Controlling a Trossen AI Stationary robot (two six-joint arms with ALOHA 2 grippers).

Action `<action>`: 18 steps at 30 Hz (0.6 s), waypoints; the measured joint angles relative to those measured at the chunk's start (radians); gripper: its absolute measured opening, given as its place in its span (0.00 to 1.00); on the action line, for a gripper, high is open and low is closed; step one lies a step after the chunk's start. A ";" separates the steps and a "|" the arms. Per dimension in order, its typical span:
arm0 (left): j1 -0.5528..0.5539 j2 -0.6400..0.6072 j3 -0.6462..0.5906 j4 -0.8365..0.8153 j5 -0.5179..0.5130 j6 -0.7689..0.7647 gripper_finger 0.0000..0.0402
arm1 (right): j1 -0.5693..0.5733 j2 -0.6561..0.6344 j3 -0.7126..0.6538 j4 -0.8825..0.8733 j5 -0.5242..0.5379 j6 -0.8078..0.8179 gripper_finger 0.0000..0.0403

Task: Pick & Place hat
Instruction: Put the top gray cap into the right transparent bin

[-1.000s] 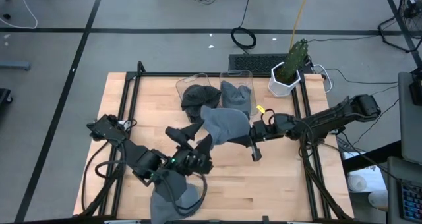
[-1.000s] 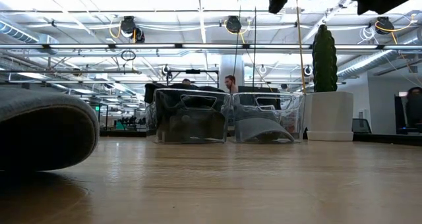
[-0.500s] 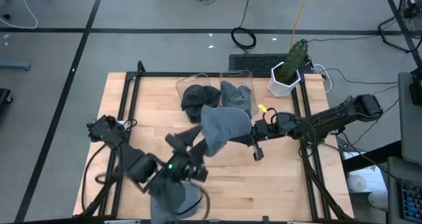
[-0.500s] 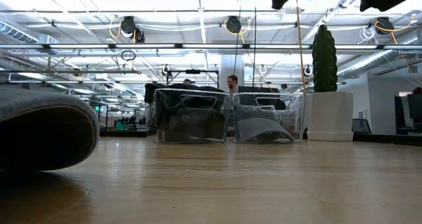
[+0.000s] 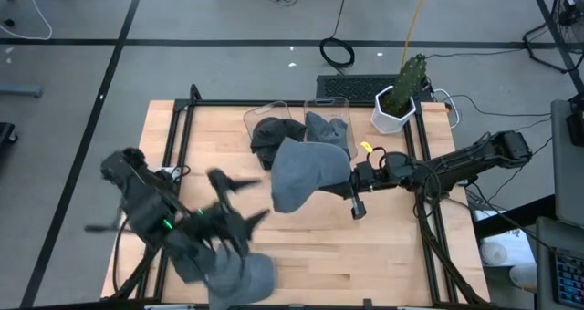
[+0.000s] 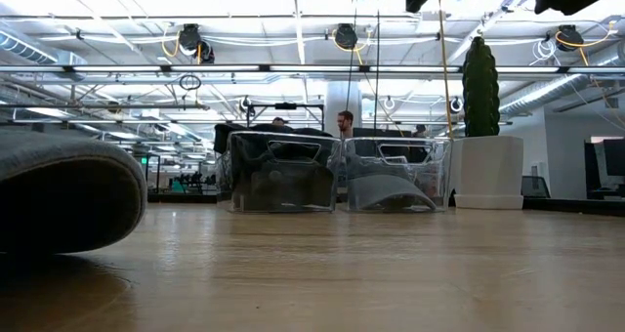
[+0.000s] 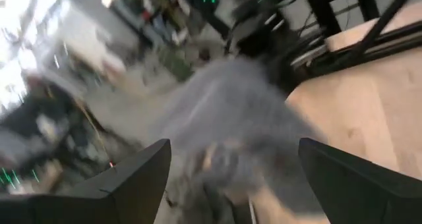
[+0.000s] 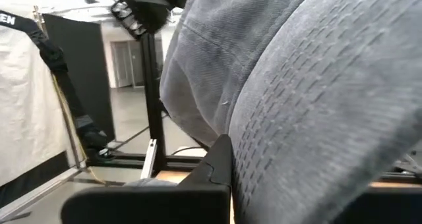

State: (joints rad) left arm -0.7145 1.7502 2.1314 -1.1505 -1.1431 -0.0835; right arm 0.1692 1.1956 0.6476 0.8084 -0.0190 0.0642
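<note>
The right gripper (image 5: 351, 190) is pinching the grey hat (image 5: 306, 171) aloft at frame centre, needing steady carriage toward the bins (image 5: 301, 118), while the left gripper (image 5: 228, 196) is hanging spread, empty.

The tabletop (image 5: 383, 246) is pale wood inside a black metal frame (image 5: 187, 109). At its far edge stand two clear bins side by side: the left bin (image 5: 266, 128) holds a dark hat, the right bin (image 5: 328, 118) a grey one. A white pot with a cactus (image 5: 398, 105) stands just to the right of them. Another grey hat (image 5: 242, 278) lies at the near edge, left of centre.
</note>
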 joint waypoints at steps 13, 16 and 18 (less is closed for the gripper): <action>0.065 -0.096 -0.016 -0.417 0.097 -0.627 0.85 | 0.004 -0.001 0.000 -0.051 0.507 -0.102 0.00; 0.076 -0.097 -0.018 -0.419 0.080 -0.663 0.85 | 0.019 -0.001 0.000 -0.055 0.663 -0.176 0.00; 0.075 -0.096 -0.018 -0.420 0.063 -0.680 0.85 | 0.030 -0.002 0.000 -0.050 0.708 -0.230 0.00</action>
State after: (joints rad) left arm -0.6396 1.6538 2.1130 -1.5703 -1.0805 -0.7635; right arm 0.1989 1.1940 0.6476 0.7581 0.6893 -0.1658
